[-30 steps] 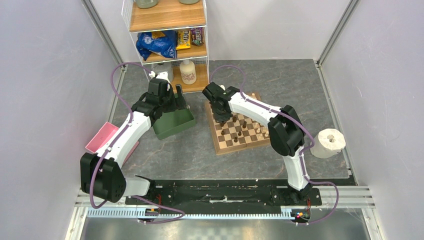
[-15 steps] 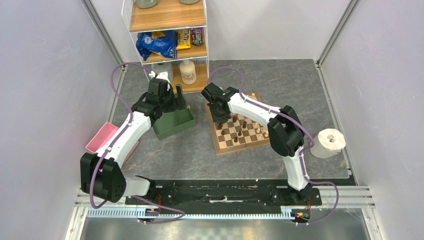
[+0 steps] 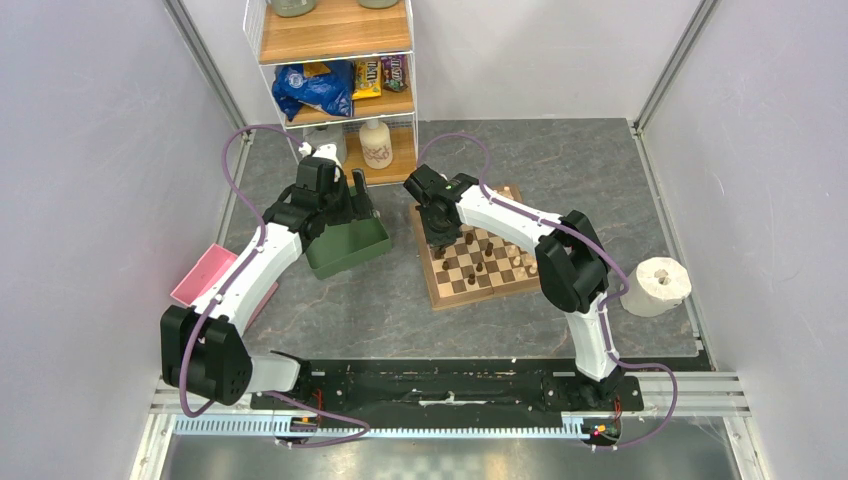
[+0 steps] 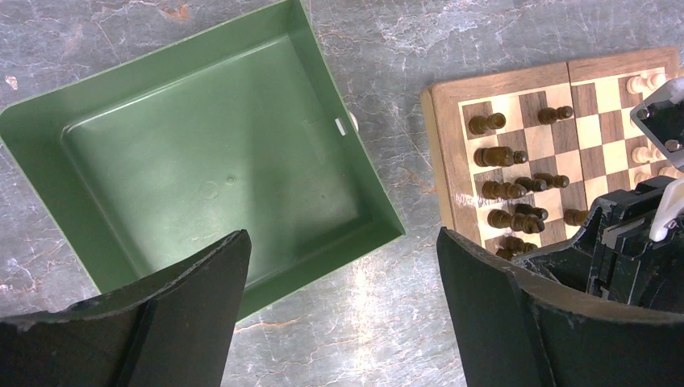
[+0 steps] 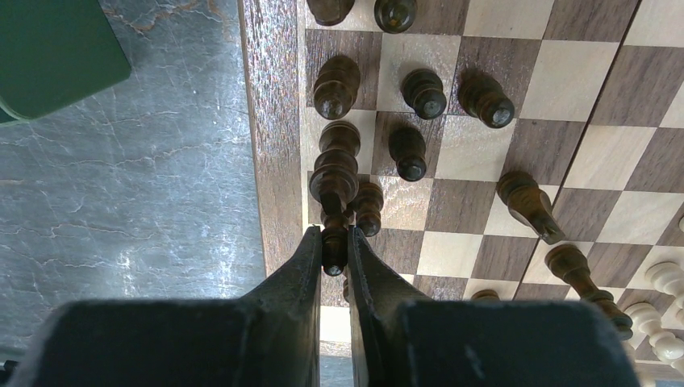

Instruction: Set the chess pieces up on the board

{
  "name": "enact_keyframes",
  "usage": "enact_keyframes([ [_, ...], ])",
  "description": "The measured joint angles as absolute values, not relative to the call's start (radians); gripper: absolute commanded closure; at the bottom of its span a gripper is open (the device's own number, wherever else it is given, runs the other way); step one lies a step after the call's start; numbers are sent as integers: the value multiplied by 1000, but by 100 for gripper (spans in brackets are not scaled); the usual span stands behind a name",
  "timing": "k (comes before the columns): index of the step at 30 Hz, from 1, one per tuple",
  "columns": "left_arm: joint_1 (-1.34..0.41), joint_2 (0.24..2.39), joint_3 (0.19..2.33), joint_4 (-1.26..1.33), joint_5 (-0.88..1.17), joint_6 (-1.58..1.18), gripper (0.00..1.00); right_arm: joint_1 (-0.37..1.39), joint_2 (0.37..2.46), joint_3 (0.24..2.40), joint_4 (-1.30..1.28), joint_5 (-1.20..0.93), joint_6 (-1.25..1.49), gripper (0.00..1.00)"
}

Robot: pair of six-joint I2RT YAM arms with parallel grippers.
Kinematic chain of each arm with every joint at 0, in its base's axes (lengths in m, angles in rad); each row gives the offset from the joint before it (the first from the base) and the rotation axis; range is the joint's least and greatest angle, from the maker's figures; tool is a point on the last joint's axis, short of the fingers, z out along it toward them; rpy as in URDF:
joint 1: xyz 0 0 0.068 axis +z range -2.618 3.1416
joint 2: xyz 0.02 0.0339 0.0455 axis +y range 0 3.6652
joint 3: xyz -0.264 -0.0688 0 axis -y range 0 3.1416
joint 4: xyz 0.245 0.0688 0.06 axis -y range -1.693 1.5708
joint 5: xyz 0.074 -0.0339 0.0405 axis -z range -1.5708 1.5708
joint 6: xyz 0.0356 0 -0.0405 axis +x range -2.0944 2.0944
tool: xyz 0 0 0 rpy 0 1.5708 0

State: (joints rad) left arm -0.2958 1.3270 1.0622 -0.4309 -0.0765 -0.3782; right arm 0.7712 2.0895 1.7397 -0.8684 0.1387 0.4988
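Chess pieces [image 5: 423,93] are standing on the board [image 5: 274,121]. My right pincer [image 5: 334,238] is pinching a dark piece [image 5: 334,262]; left pincer [image 4: 343,238] is gaping empty over the tray [image 4: 202,137].

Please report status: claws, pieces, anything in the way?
Left claw open above tray. Right claw shut on dark piece at board edge. Other dark pieces crowded close.

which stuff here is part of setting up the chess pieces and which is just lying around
For the job: board, dark chess pieces, pale chess pieces, right gripper shut on a dark piece.

Just lying about: green tray, pink pad, white roll, snack shelf, bottle.
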Motion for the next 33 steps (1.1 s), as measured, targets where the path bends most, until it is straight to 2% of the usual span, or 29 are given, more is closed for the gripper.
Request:
enact_keyframes([
  [33,-296,1327,1060,-431,-76,-379,7,773,2061,1688,-804,166,527,86],
])
